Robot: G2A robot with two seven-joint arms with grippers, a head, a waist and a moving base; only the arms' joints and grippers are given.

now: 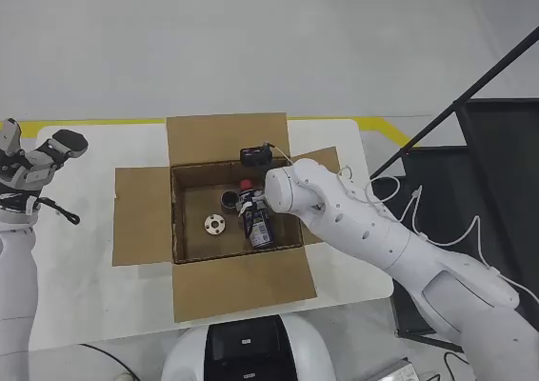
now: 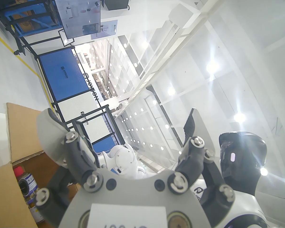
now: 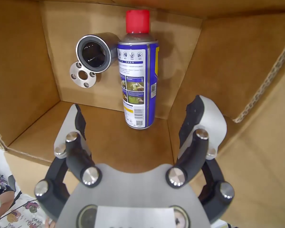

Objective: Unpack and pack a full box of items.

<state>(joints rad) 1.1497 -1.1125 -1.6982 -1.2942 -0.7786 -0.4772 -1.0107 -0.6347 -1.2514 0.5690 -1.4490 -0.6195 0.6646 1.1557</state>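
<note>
Though open, box (image 1: 227, 139) with spray can (image 3: 139, 81), bearing (image 3: 93, 53).

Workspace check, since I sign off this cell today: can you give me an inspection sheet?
Surface: white table, carrying the box.
Job's things: open cardboard box, flaps spread. Inside are a red-capped spray can lying on the floor, and beside it a steel sleeve and a holed flange.
Clutter: nothing seen.
Grippers: left gripper open, holding nothing, at the table's edge away from the box. Right gripper open, holding nothing, above the can.
Cables: white cable looped along the right arm; black cable by the left arm.
Surroundings: black metal frame beside the table; yellow floor line behind.
</note>
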